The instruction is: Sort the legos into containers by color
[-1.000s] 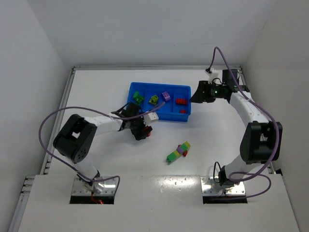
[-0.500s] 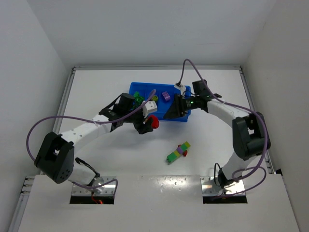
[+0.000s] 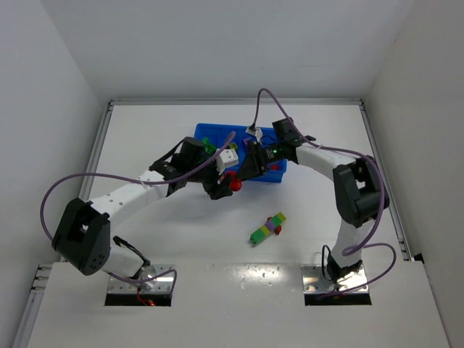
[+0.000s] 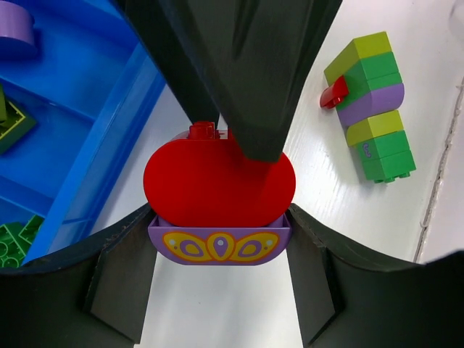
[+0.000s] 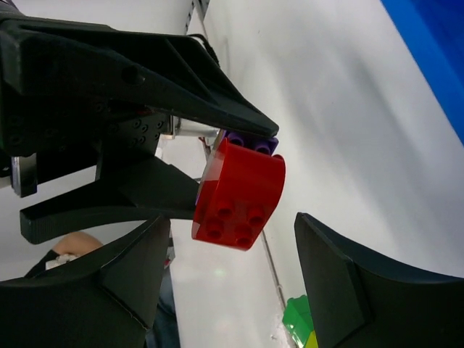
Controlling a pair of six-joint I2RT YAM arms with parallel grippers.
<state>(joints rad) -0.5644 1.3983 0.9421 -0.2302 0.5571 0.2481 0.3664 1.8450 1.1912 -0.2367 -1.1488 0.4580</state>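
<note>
My left gripper (image 3: 223,186) is shut on a purple brick (image 4: 217,245) with a red rounded brick (image 4: 217,177) joined to it, held just off the near edge of the blue tray (image 3: 201,156). My right gripper (image 3: 243,172) is open, reaching across the tray, its jaws on either side of the red brick (image 5: 239,196) without touching it. In the right wrist view, my right gripper (image 5: 232,290) faces the left gripper's fingers (image 5: 109,72). A multicolour stack (image 3: 267,228) of green, yellow-green, purple and red lies on the table.
The tray's compartments hold a green brick (image 3: 208,146) and a yellow-green one (image 4: 11,123), and a purple brick (image 4: 14,29). The right arm covers the tray's right half. The stack (image 4: 370,109) lies right of the held bricks. White walls enclose the table.
My right arm has swung left from beyond the tray's right end, over the tray, to the held bricks. My left arm has stretched out, carrying the red and purple bricks toward the tray.
</note>
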